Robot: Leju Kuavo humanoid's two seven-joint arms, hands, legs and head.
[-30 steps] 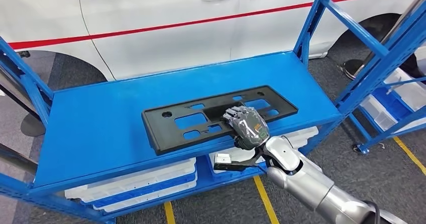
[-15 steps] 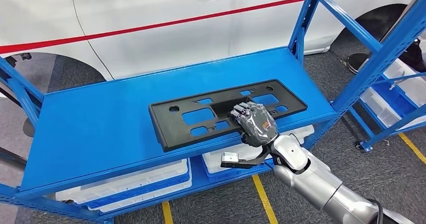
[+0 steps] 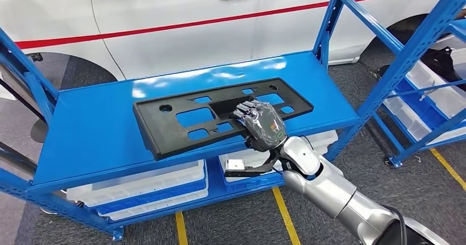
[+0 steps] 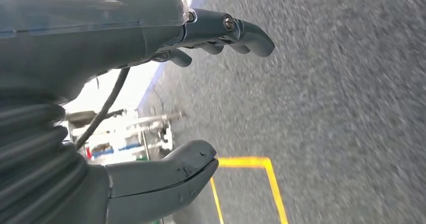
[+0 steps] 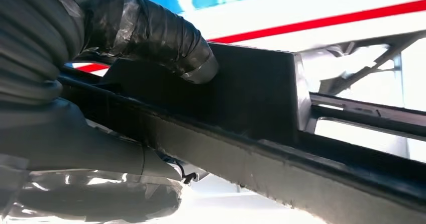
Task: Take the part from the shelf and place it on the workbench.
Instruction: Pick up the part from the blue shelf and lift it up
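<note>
A long black plastic part (image 3: pixel 187 118) with several cut-outs lies across the top deck of the blue shelf (image 3: pixel 99 129), its near edge over the shelf's front lip. My right hand (image 3: pixel 261 125) grips that near edge right of the part's middle, fingers on top. In the right wrist view the taped thumb presses the part (image 5: pixel 261 108) from one side and the fingers (image 5: pixel 95 194) from the other. My left hand (image 4: pixel 166 103) hangs over grey floor, fingers and thumb apart, holding nothing.
A white car with a red stripe (image 3: pixel 181 25) stands close behind the shelf. White and blue bins (image 3: pixel 148 187) sit on the lower deck. A second blue rack with bins (image 3: pixel 428 85) stands to the right. Yellow floor lines (image 3: pixel 286 217) run under the shelf.
The view has shifted. The part now sits further left on the deck with its left end nearer the front edge, still in my right hand's grip.
</note>
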